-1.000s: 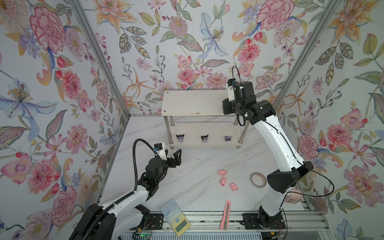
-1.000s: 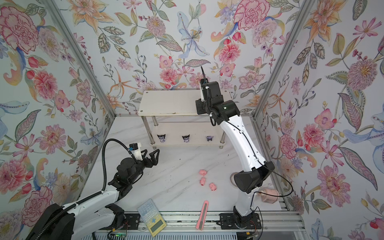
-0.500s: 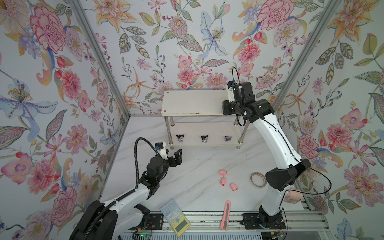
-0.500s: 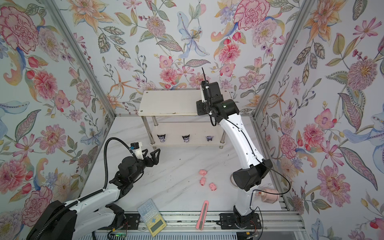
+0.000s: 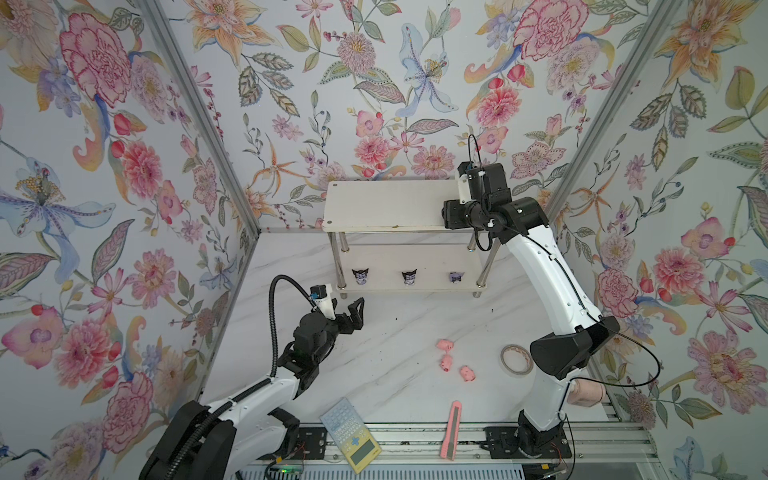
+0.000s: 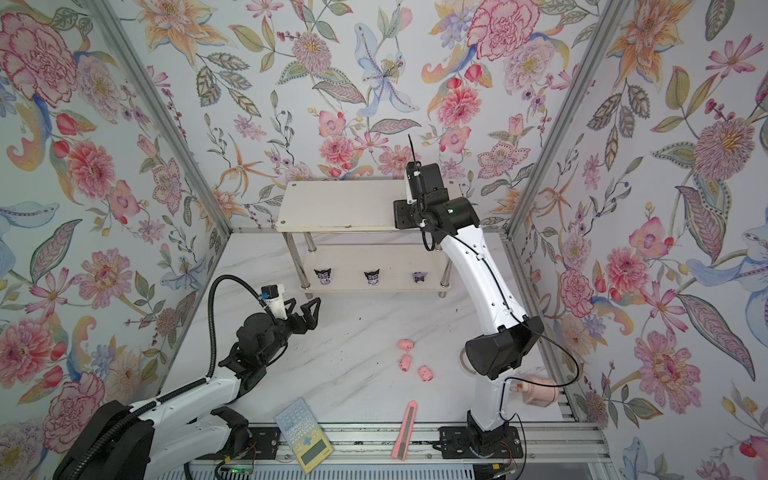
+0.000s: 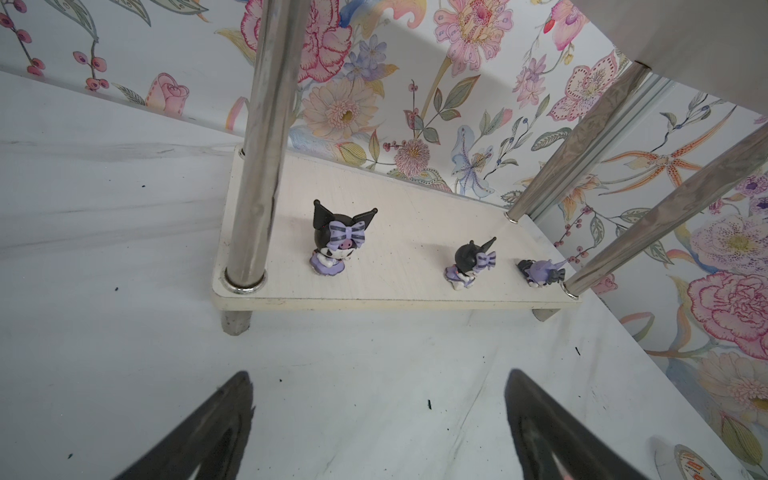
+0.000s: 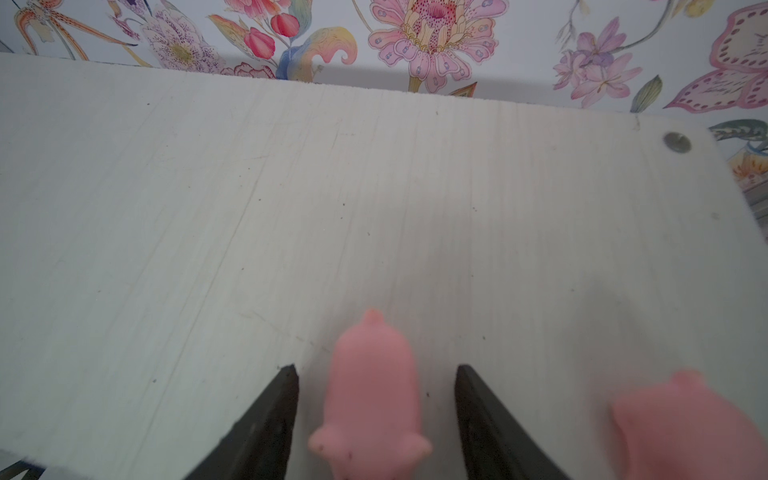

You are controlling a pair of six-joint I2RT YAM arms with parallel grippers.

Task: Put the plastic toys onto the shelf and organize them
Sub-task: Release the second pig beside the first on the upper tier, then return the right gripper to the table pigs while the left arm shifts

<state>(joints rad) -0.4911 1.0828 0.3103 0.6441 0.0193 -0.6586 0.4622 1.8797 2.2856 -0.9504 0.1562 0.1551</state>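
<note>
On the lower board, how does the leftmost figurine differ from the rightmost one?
The leftmost figurine stands upright; the rightmost figurine lies tipped over. The leftmost shows its face and striped bow in the left wrist view; the rightmost's face is hidden. Both are black and purple, near the front edge of the lower board.

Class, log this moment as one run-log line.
right gripper: open, pig between jaws on shelf | left gripper: open, empty | table: three pigs
</note>
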